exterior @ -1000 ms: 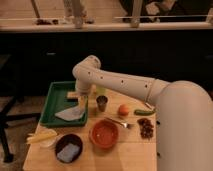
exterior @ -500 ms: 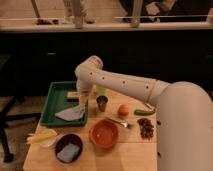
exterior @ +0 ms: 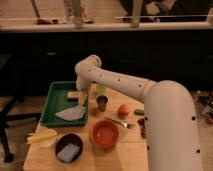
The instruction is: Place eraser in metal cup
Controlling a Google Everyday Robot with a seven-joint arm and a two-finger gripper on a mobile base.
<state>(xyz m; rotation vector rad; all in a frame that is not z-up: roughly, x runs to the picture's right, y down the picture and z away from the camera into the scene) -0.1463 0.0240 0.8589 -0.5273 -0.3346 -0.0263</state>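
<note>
Gripper [exterior: 82,99] hangs low at the right rim of the green tray [exterior: 56,102], jaws wide and gripping nothing. Eraser [exterior: 73,95], a flat tan block, lies in the tray's far right part, just left of the gripper; contact unclear. Soft grey cloth [exterior: 70,114] lies near of it. Metal cup [exterior: 102,103], a dark cylinder, stands on the wood table [exterior: 125,150] just right of the tray. Open wood between cup and orange bowl [exterior: 104,135]. Robot's white body hides the table's right edge.
</note>
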